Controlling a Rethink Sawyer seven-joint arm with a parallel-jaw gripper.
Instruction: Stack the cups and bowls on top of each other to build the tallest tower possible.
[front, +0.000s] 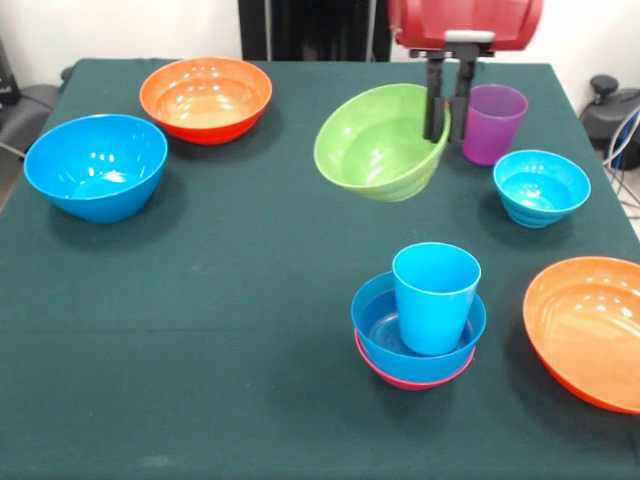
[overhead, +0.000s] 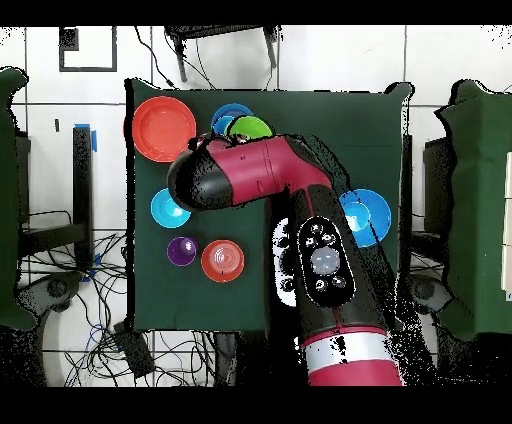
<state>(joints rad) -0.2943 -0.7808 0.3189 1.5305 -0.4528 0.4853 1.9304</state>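
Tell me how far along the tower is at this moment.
Done: a light blue cup sits in a blue bowl nested on the pink bowl. In hand: the gripper holds the tilted green bowl by its rim. Left: purple cup, small cyan bowl, three orange bowls, large blue bowl.

Purple cup (front: 492, 122) well behind end effector (front: 447, 125)

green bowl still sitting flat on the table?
No, the green bowl hangs tilted above the cloth, its rim pinched by the gripper.
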